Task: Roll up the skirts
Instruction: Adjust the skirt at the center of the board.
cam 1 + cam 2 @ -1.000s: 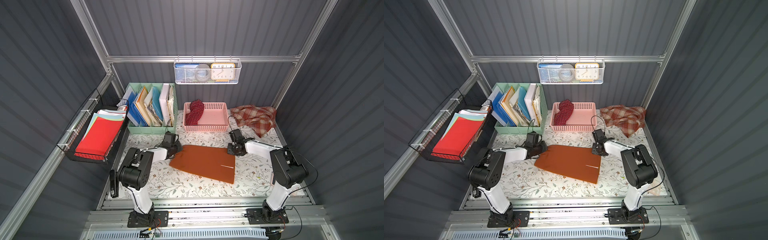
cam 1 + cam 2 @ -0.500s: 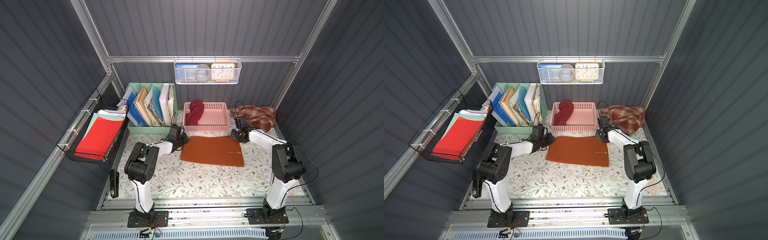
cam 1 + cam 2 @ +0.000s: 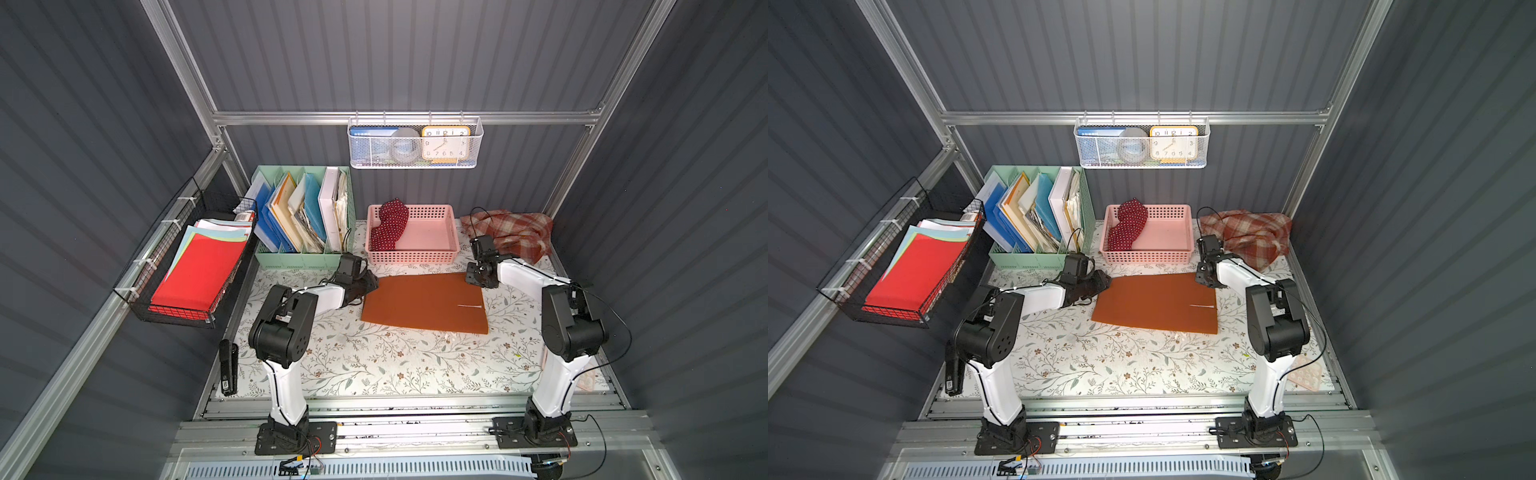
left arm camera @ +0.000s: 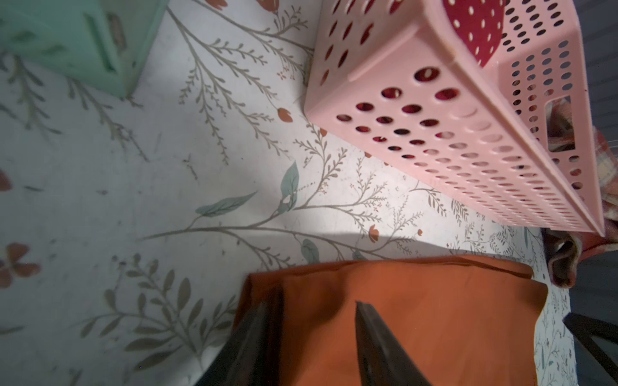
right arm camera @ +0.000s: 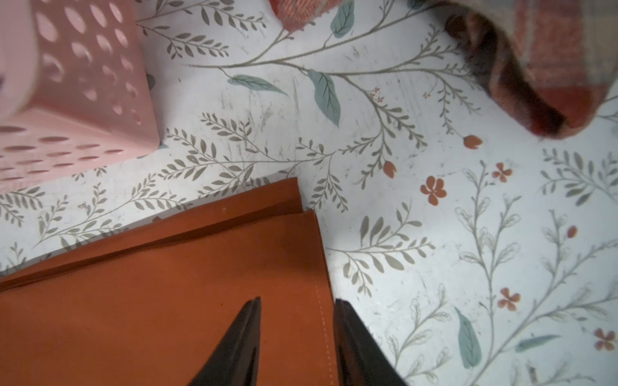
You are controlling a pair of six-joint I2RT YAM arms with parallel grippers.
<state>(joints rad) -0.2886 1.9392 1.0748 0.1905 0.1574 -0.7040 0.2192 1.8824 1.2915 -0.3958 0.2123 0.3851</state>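
The rust-orange skirt (image 3: 424,303) (image 3: 1156,303) lies flat in the middle of the floral table. My left gripper (image 3: 371,283) (image 4: 311,305) stands open over its far left corner, where the cloth (image 4: 418,317) is slightly bunched between the fingers. At the far right corner my right gripper (image 3: 477,277) (image 5: 297,300) is open too, its fingers astride the stitched side edge of the cloth (image 5: 167,300). The polka-dot skirt (image 3: 388,226) (image 4: 475,23) lies bundled in the pink basket. The plaid skirt (image 3: 513,232) (image 5: 551,50) is crumpled at the back right.
The pink basket (image 3: 413,259) stands just behind the orange skirt, and a green file organizer (image 3: 303,216) is left of it. A black wire tray of red paper (image 3: 195,266) hangs at the left wall. A white wire basket (image 3: 415,143) hangs on the back rail.
Both grippers pulled the orange skirt toward the back and squared it up near the basket. Their jaws then went from shut on its far corners to open.
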